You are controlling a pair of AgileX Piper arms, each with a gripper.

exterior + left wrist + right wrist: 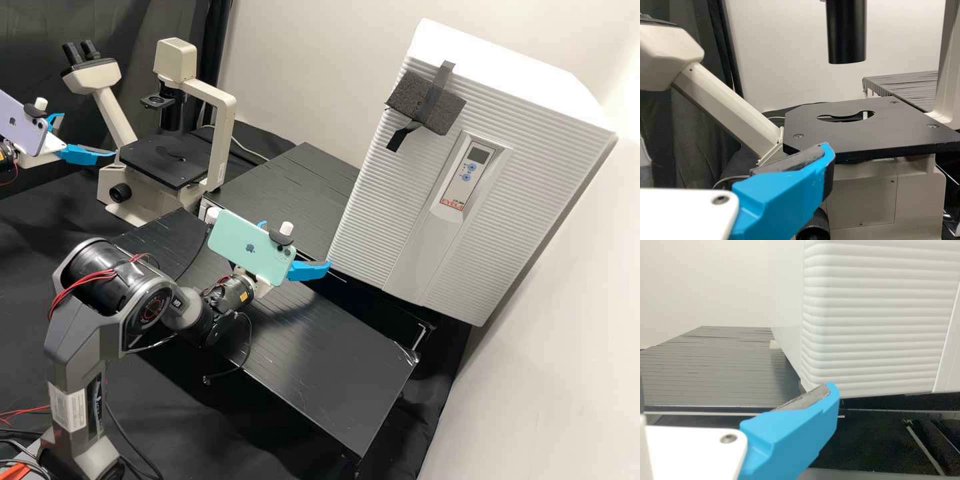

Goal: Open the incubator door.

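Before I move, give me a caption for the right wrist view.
Blue finger by the bottom corner of the shut incubator door, black bench beyond.

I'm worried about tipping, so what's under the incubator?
A black table runs under the incubator; the surface directly beneath is covered, so anything there can't be seen.

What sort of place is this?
Most likely a laboratory: there is a microscope with eyepieces, and a white incubator with a small control panel on its door.

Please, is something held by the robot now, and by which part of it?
Nothing is held: the left tool and right tool both stand open.
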